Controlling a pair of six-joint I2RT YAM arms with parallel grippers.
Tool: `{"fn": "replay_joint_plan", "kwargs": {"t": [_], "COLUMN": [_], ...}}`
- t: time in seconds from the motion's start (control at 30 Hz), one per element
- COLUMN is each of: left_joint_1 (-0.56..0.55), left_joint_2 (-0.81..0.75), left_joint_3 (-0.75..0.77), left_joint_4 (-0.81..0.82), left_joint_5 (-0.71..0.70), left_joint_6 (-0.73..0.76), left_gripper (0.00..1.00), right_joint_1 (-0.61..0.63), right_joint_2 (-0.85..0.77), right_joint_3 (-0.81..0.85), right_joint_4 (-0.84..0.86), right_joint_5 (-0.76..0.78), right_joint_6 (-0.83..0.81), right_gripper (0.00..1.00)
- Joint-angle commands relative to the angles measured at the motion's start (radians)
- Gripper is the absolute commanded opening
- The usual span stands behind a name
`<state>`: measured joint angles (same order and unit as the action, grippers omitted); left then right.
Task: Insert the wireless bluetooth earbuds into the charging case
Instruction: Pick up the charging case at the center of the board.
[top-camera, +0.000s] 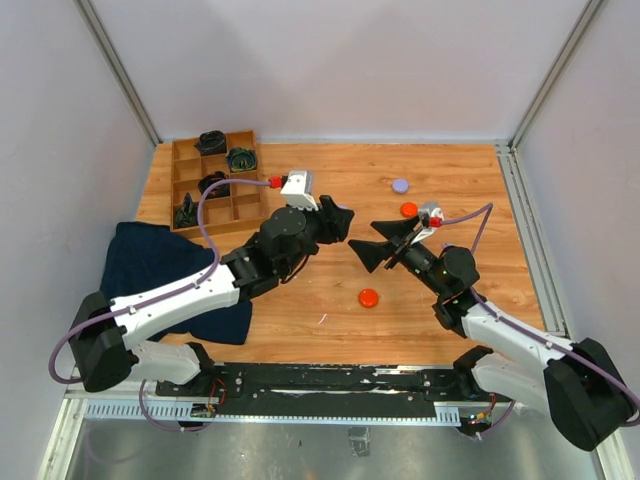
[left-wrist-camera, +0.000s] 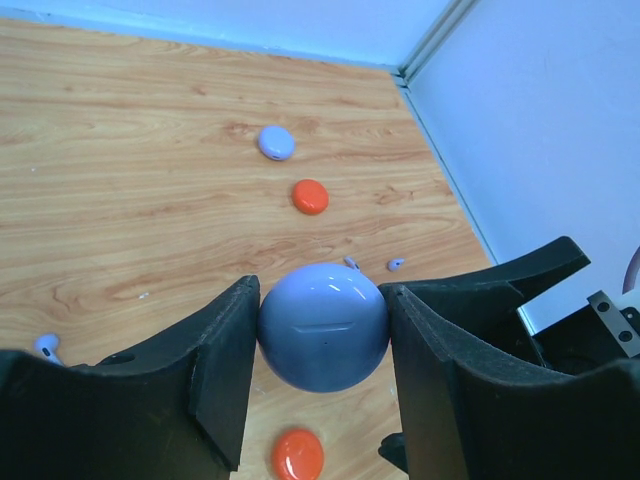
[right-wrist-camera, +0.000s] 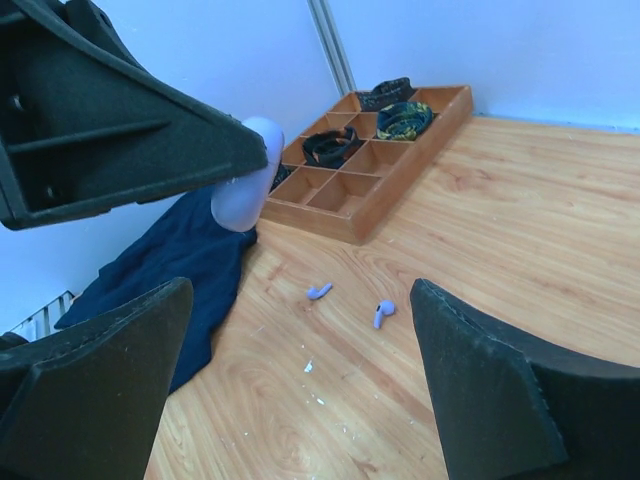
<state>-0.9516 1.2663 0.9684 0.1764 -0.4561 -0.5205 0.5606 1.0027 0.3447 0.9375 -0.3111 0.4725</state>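
Note:
My left gripper (left-wrist-camera: 322, 288) is shut on a round lavender charging case (left-wrist-camera: 322, 330), held closed above the table; the top view shows this gripper (top-camera: 343, 222) mid-table. Two lavender earbuds (right-wrist-camera: 318, 291) (right-wrist-camera: 383, 312) lie on the wood below and ahead of my right gripper (right-wrist-camera: 300, 320), which stands open with nothing between its fingers. From the left wrist a different pair shows just past the case (left-wrist-camera: 351, 263) (left-wrist-camera: 396, 264), and another lavender earbud (left-wrist-camera: 47, 346) lies at far left. In the top view the right gripper (top-camera: 368, 245) faces the left one closely.
A lavender disc (top-camera: 400, 185) and two orange-red discs (top-camera: 408, 209) (top-camera: 369, 297) lie on the table. A wooden compartment tray (top-camera: 243, 206) with black coiled bundles stands at the back left. A dark blue cloth (top-camera: 160, 265) lies under the left arm.

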Motion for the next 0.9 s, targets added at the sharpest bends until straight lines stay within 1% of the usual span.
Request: {"fn": "replay_joint_plan", "kwargs": {"t": [0.0,0.07,0.4,0.53,0.73,0.87], "left_joint_1": [-0.024,-0.032,-0.060,-0.064,-0.067,-0.067], "left_joint_2": [-0.006,-0.004,0.017,0.023,0.028,0.028], "left_joint_3": [-0.013,-0.014,-0.013,-0.019,-0.018,-0.014], "left_joint_4": [0.070,0.079,0.094,0.095,0.095,0.098], "left_joint_5": [-0.067,-0.069,-0.074,-0.076,-0.060,-0.044], "left_joint_6": [-0.016,-0.021,-0.023,-0.024,-0.029,-0.023], "left_gripper": [0.45,0.45,0.48,0.48,0.48,0.48], "right_joint_1": [0.022,0.026,0.037,0.036,0.036,0.037], "right_joint_2": [0.048,0.078,0.202,0.224,0.236,0.241], "right_joint_3": [0.012,0.023,0.059,0.070,0.079,0.074], "right_joint_4": [0.202,0.230,0.391,0.415,0.422,0.437], "right_joint_5": [-0.023,-0.031,-0.062,-0.066,-0.071,-0.072], "right_joint_6": [0.034,0.037,0.088,0.090,0.081,0.082], "right_gripper": [0.90,0.86,0.73,0.68,0.55,0.42]}}
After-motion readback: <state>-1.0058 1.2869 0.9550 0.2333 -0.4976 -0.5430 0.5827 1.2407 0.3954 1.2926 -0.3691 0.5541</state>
